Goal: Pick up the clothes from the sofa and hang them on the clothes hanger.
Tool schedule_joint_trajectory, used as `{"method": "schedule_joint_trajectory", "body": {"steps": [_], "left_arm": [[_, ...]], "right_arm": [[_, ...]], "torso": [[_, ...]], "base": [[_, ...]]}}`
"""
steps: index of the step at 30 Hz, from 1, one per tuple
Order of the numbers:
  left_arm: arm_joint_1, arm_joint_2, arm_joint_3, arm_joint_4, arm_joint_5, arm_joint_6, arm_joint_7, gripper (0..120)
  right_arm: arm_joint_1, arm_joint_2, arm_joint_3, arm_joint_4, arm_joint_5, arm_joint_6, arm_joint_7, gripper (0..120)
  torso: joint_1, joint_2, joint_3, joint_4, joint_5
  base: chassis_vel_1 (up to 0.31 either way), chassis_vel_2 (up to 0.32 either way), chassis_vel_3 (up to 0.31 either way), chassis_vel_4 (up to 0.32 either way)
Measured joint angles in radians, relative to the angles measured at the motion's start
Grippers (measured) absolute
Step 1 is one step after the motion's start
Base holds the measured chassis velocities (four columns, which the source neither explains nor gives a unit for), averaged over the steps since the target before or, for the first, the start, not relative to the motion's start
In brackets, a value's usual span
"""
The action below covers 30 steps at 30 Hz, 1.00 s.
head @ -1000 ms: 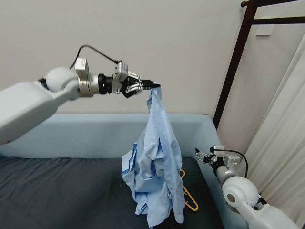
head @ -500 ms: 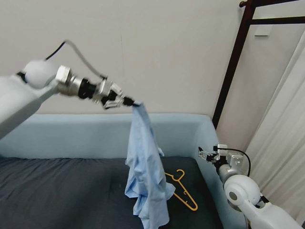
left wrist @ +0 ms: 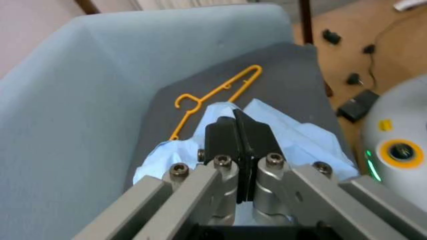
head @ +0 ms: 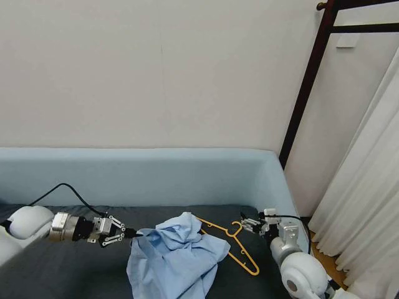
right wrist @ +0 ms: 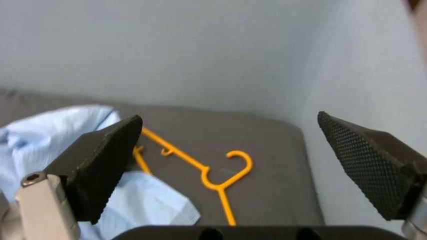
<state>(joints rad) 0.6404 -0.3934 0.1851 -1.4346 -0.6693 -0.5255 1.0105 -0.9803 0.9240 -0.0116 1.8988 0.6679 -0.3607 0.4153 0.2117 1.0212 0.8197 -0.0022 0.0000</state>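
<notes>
Left tool [head: 129, 235], lowered from shoulder height to the sofa [head: 124, 177] seat, has its fingers pressed together on an edge of the shirt [head: 177, 252]. The shirt hung free a second ago and now lies heaped on the seat, overlapping one end of the hanger [head: 240, 252]. Right tool [head: 248, 223], spread, moves in near the hanger. Judgement: the lowering brings the shirt to the hanger, so hanging it is nearer.
</notes>
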Motion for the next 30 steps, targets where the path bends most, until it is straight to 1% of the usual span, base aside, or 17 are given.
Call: {"method": "schedule_joint_trajectory", "body": {"steps": [1, 2, 3, 5, 6, 7, 11, 12, 14, 15, 16, 18, 20, 21, 24, 27, 30], "left_arm": [[0.03, -0.001, -0.011, 0.0, -0.006, -0.009, -0.043, 0], [0.07, -0.002, -0.022, -0.004, -0.017, -0.022, -0.102, 0], [0.101, -0.004, -0.031, -0.011, -0.03, -0.03, -0.149, 0], [0.181, -0.014, -0.066, -0.035, -0.062, -0.036, -0.254, 0], [0.181, -0.014, -0.066, -0.035, -0.062, -0.036, -0.254, 0], [0.225, -0.022, -0.092, -0.052, -0.076, -0.036, -0.3, 0], [0.421, -0.058, -0.181, -0.113, -0.103, 0.012, -0.478, 0], [0.421, -0.058, -0.181, -0.113, -0.103, 0.012, -0.478, 0], [0.541, -0.08, -0.214, -0.137, -0.108, 0.044, -0.558, 0], [0.595, -0.088, -0.225, -0.149, -0.111, 0.052, -0.601, 0], [0.595, -0.088, -0.225, -0.149, -0.111, 0.052, -0.601, 0], [0.681, -0.09, -0.243, -0.17, -0.131, 0.064, -0.678, 0], [0.744, -0.098, -0.266, -0.173, -0.138, 0.068, -0.708, 0], [0.744, -0.098, -0.266, -0.173, -0.138, 0.068, -0.708, 0], [0.788, -0.148, -0.301, -0.153, -0.111, 0.063, -0.709, 0], [0.796, -0.175, -0.318, -0.151, -0.1, 0.062, -0.706, 0], [0.798, -0.19, -0.337, -0.151, -0.09, 0.06, -0.7, 0]], "right_arm": [[0.016, 0.001, -0.027, -0.023, -0.03, 0.013, -0.025, 100], [0.035, 0.004, -0.058, -0.048, -0.059, 0.026, -0.051, 100], [0.056, 0.007, -0.085, -0.071, -0.082, 0.036, -0.073, 100], [0.108, 0.016, -0.139, -0.125, -0.12, 0.064, -0.114, 100], [0.108, 0.016, -0.139, -0.125, -0.12, 0.064, -0.114, 100], [0.142, 0.021, -0.169, -0.156, -0.135, 0.078, -0.132, 100], [0.257, 0.035, -0.283, -0.243, -0.154, 0.097, -0.178, 100], [0.257, 0.035, -0.283, -0.243, -0.154, 0.097, -0.178, 100], [0.305, 0.048, -0.329, -0.264, -0.147, 0.075, -0.213, 100], [0.322, 0.054, -0.347, -0.269, -0.129, 0.046, -0.234, 100], [0.322, 0.054, -0.347, -0.269, -0.129, 0.046, -0.234, 100], [0.354, 0.072, -0.389, -0.284, -0.089, -0.015, -0.271, 100], [0.383, 0.105, -0.433, -0.328, -0.102, -0.029, -0.318, 100], [0.383, 0.105, -0.433, -0.328, -0.102, -0.029, -0.318, 100], [0.423, 0.161, -0.511, -0.393, -0.117, -0.006, -0.35, 100], [0.442, 0.199, -0.547, -0.425, -0.093, -0.005, -0.346, 100], [0.446, 0.271, -0.557, -0.478, 0.007, -0.023, -0.279, 100]], "torso": [[0.0, 0.0, 0.0, 0.0006, -0.0005], [0.0, 0.0, 0.0, 0.0013, 0.0005], [0.0, 0.0, 0.0, 0.0016, 0.0004], [0.0, 0.0, 0.0, 0.0012, -0.0004], [0.0, 0.0, 0.0, 0.0012, -0.0004], [0.0, 0.0, 0.0, 0.001, -0.0003], [0.0, 0.0, 0.0, 0.0008, -0.0002], [0.0, 0.0, 0.0, 0.0008, -0.0002], [0.0, 0.0, 0.0, 0.0009, -0.0003], [0.0, 0.0, 0.0, 0.0016, -0.0007], [0.0, 0.0, 0.0, 0.0016, -0.0007], [0.0, 0.0, 0.0, 0.0016, -0.0006], [0.0, 0.0, 0.0, 0.0013, 0.0003], [0.0, 0.0, 0.0, 0.0013, 0.0003], [0.0, 0.0, 0.0, 0.0009, -0.0003], [0.0, 0.0, 0.0, 0.0011, -0.0006], [0.0, 0.0, 0.0, 0.0009, -0.0005]], "base": [[0.0, 0.0, 0.0, 0.0], [0.0, 0.0, 0.0, 0.0], [0.0, 0.0, 0.0, 0.0], [0.0, 0.0, 0.0, 0.0], [0.0, 0.0, 0.0, 0.0], [0.0, 0.0, 0.0, 0.0], [0.0, 0.0, 0.0, 0.0], [0.0, 0.0, 0.0, 0.0], [0.0, 0.0, 0.0, 0.0], [0.0, 0.0, 0.0, 0.0], [0.0, 0.0, 0.0, 0.0], [0.0, 0.0, 0.0, 0.0], [0.0, 0.0, 0.0, 0.0], [0.0, 0.0, 0.0, 0.0], [0.0, 0.0, 0.0, 0.0], [0.0, 0.0, 0.0, 0.0], [0.0, 0.0, 0.0, 0.0]]}}
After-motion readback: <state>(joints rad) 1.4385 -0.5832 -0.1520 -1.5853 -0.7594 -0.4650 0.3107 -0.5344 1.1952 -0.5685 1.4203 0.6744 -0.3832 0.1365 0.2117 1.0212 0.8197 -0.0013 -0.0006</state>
